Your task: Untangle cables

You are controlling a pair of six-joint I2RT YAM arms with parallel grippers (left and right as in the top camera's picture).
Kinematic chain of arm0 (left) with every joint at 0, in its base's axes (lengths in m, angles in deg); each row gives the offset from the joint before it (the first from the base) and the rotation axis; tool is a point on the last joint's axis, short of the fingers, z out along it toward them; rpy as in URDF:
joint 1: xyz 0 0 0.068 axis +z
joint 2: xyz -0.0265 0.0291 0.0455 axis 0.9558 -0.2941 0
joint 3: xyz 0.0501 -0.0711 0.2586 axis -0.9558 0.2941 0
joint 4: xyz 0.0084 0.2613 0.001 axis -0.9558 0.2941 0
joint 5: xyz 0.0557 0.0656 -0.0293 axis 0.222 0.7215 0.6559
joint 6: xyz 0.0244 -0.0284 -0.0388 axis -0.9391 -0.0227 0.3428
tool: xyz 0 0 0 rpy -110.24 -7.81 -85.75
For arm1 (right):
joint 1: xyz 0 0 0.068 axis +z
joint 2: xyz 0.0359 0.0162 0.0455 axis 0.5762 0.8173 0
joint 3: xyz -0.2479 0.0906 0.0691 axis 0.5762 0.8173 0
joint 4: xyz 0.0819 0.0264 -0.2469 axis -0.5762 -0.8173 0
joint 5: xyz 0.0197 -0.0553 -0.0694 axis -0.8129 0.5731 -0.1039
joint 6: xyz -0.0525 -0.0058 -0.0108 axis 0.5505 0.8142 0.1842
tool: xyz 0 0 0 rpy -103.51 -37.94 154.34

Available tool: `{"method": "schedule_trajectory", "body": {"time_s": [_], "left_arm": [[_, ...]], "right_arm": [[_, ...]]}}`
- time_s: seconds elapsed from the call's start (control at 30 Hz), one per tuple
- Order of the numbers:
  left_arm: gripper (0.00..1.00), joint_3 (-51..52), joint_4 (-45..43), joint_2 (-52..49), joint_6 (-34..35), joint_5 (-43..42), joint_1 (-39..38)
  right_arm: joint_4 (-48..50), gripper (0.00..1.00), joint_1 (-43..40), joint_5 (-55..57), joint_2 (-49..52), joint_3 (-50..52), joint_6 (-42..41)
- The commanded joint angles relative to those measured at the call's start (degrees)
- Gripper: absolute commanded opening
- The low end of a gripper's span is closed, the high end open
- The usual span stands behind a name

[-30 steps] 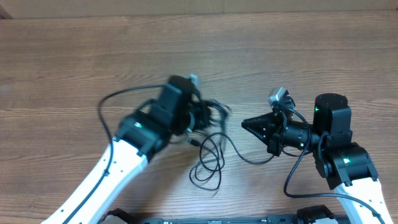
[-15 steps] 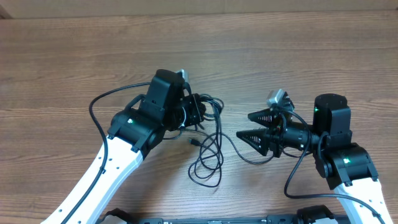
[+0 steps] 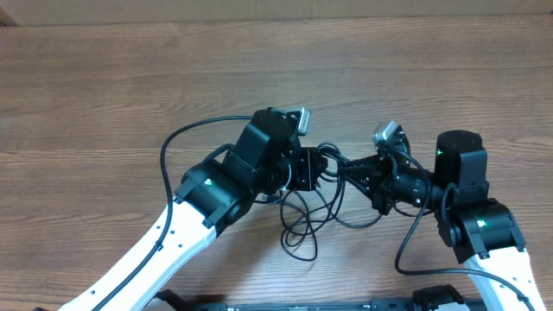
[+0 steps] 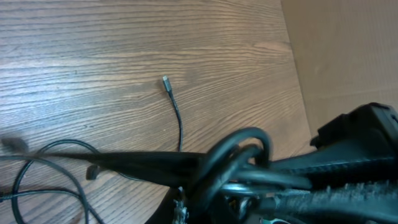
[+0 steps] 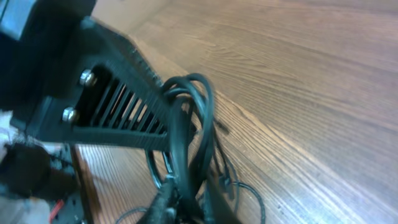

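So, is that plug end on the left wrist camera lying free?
Yes, the plug end rests alone on the bare wooden table.

Two arms [image 3: 212, 186] [image 3: 467, 199], one tangled bunch of thin black cables [image 5: 189, 118], one wooden table [image 3: 104, 78].

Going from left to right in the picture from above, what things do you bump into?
left arm → cables → right gripper → right arm
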Motion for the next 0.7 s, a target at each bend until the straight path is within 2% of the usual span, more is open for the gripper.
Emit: {"method": "schedule_trajectory", "body": {"time_s": [0.0, 0.03, 0.23, 0.5, 0.67], "left_arm": [[0.04, -0.2, 0.4, -0.1, -0.6, 1.6, 0.1], [0.04, -0.2, 2.5, -0.1, 3.4, 6.7, 0.1], [0.04, -0.2, 3.7, -0.1, 10.0, 12.2, 0.7], [0.04, -0.2, 5.0, -0.2, 20.8, 12.9, 4.2], [0.04, -0.2, 5.6, -0.2, 23.2, 11.8, 5.8]], "right_arm": [[-0.6, 0.04, -0.2, 2.2, -0.7, -0.5, 0.3], [-1.7, 0.04, -0.2, 2.1, -0.7, -0.5, 0.3], [-3.3, 0.04, -0.2, 2.0, -0.7, -0.5, 0.1], [-4.0, 0.04, -0.2, 2.1, -0.8, -0.5, -3.0], [-4.0, 0.04, -0.2, 3.5, -0.8, -0.5, -7.8]]}}
